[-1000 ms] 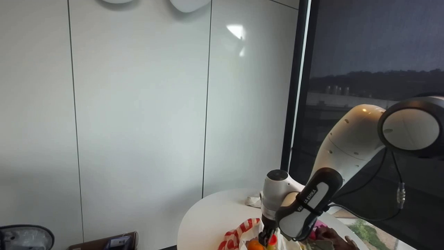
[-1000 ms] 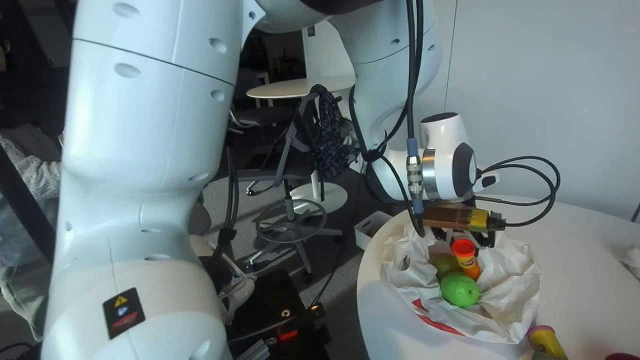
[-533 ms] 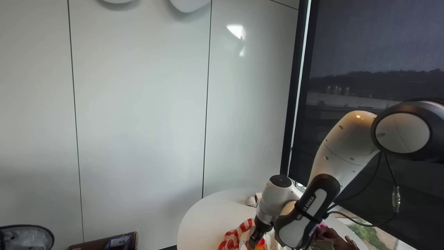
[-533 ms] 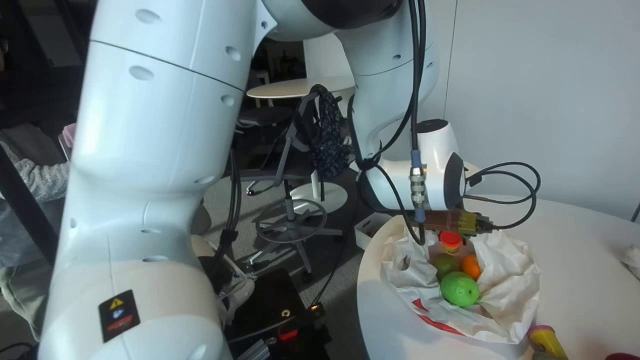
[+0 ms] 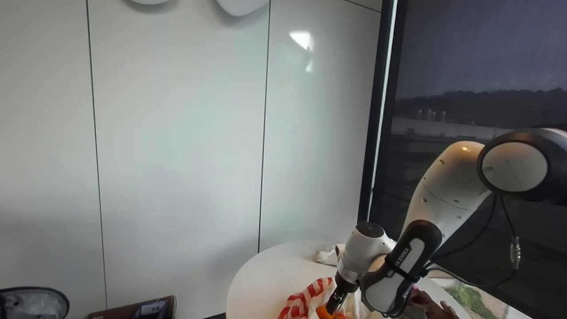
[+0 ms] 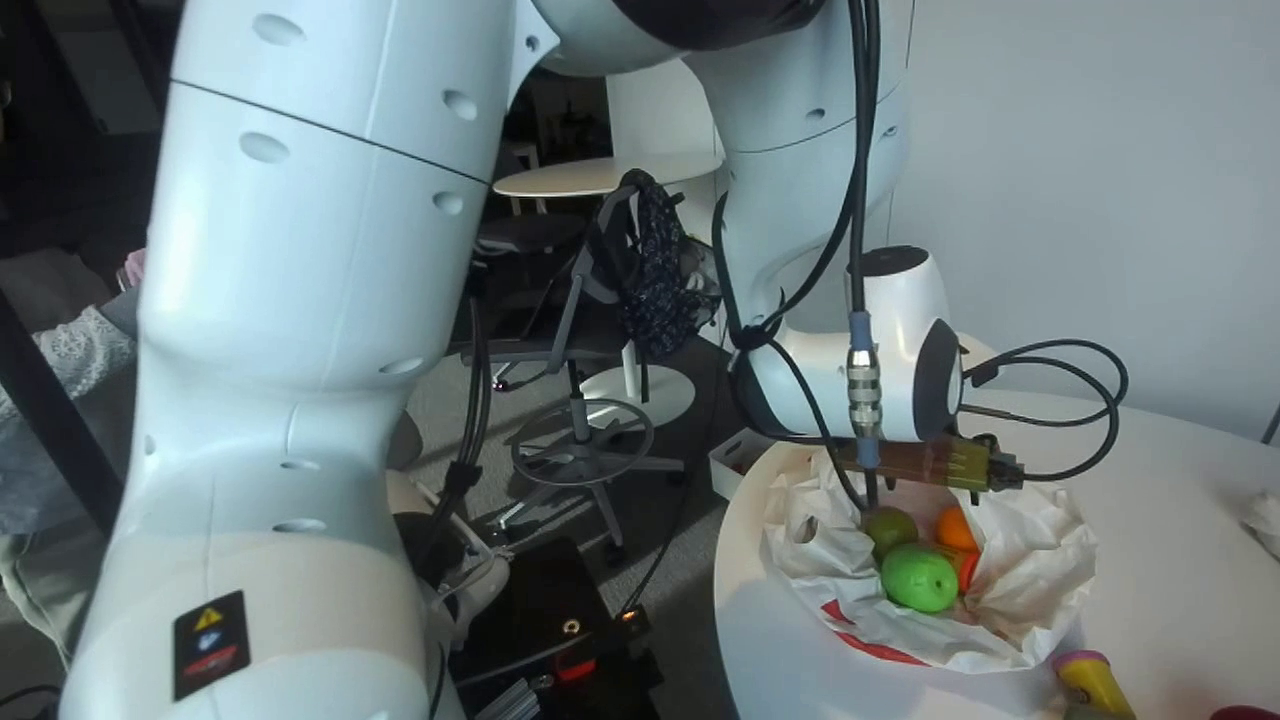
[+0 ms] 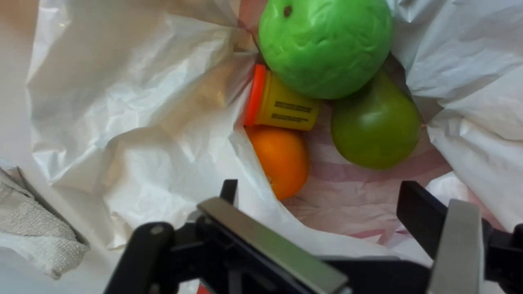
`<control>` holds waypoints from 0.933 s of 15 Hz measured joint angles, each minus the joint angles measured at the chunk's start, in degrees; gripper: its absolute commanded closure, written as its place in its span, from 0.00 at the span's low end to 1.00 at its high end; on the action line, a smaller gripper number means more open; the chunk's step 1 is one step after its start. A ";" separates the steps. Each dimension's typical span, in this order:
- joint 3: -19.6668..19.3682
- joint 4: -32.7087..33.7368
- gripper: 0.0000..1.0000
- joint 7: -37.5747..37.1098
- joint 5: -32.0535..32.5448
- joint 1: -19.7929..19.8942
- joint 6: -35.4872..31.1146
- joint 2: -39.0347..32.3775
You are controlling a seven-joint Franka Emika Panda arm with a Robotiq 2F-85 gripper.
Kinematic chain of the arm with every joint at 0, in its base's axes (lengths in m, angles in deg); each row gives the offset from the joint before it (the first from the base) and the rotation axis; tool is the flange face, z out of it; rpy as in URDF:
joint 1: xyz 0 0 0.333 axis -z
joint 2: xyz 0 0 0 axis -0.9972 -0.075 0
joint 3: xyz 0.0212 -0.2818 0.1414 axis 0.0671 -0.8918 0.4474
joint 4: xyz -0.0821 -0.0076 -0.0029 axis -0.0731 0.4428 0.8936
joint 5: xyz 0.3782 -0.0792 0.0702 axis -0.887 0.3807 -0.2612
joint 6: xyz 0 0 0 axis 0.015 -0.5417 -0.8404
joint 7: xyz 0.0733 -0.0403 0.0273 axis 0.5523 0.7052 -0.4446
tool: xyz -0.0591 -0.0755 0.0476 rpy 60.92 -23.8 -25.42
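Observation:
My gripper point(image 7: 318, 194) stands open over a white plastic bag point(image 7: 155, 143) with red stripes, nothing between its fingers. Nearest to it in the wrist view is an orange point(image 7: 282, 161), just beyond the left fingertip and partly covered by a fold of the bag. Beside the orange a yellow tub point(image 7: 286, 106) with a red lid lies on its side. A bright green fruit point(image 7: 327, 45) overlaps one end of the tub, and a dark green pear point(image 7: 376, 126) lies to its right. In an exterior view the arm hides most of the gripper above the bag point(image 6: 820, 570).
The bag rests on a round white table point(image 6: 1180, 540). A yellow tub with a purple lid point(image 6: 1092, 682) lies outside the bag near the front. A crumpled cloth point(image 7: 36, 232) is beside the bag. A brown hand point(image 5: 427, 303) shows behind the arm. Looped cables point(image 6: 1110, 400) stick out from the wrist.
The red-lidded tub stood upright at the gripper, shifted with it, and now lies on its side in the bag. The jaws have spread wider and the wrist has tilted and moved back.

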 measured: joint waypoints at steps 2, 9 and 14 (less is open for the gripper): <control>-2.22 -0.77 0.00 -0.05 0.26 -0.20 0.04 1.59; -10.13 -0.86 0.00 -2.37 -2.71 4.29 -0.08 3.99; -11.27 2.87 0.00 -3.48 -6.57 9.11 0.03 2.30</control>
